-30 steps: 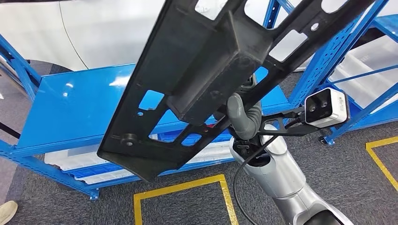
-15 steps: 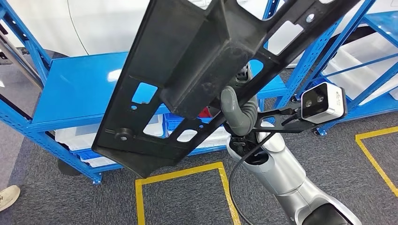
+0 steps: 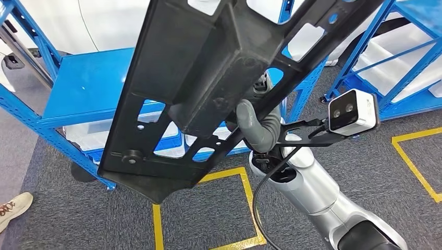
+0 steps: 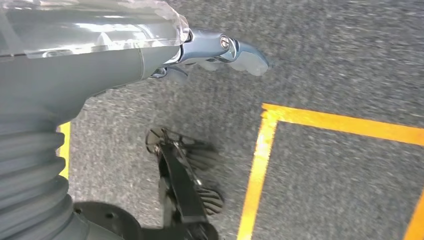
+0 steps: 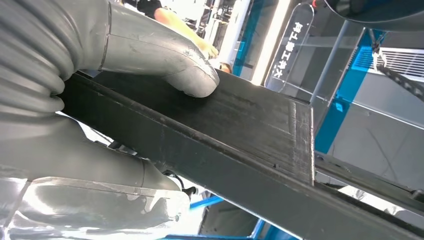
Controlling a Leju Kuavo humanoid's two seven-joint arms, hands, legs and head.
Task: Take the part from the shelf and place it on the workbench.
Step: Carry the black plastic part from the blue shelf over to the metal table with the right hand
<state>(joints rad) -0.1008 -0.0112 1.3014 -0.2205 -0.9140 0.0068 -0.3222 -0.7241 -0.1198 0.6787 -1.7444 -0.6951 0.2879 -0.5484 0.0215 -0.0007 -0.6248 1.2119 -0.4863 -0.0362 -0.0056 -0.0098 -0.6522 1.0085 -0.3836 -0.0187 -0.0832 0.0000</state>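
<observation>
Thumb (image 5: 192,80): thick, smooth grey, pressed flat on the upper face of the black part's raised box section, in the right wrist view.
Right hand (image 3: 259,127): wrapped around the part from beneath; in the head view the thumb curls over the part's right edge, the other fingers hidden behind it.
Black plastic part (image 3: 208,78): long flat moulded panel, matte and slightly grained, with rectangular cut-outs, small round holes and a raised oblong box down its middle; held up in the air, tilted, running from near left to far right, above the floor and in front of the shelving.
Left hand (image 4: 220,50): hanging over the carpet, holding nothing, its bluish-grey fingers (image 4: 245,54) stretched out and loosely apart.
Right arm (image 3: 318,200): silver metal, with a black cable looping along it and a white wrist camera (image 3: 353,110) on a black bracket.
Blue shelf rack (image 3: 83,88): painted steel, glossy flat top, perforated uprights, far left behind the part.
White bins (image 3: 88,133): translucent plastic on the rack's lower level; their contents cannot be made out.
Second blue rack (image 3: 401,62): far right, with pale trays on its levels.
Floor (image 3: 365,166): dark grey rough carpet marked with yellow tape lines (image 3: 245,182).
Shoe (image 3: 13,208): a person's pale shoe at the near left edge.
</observation>
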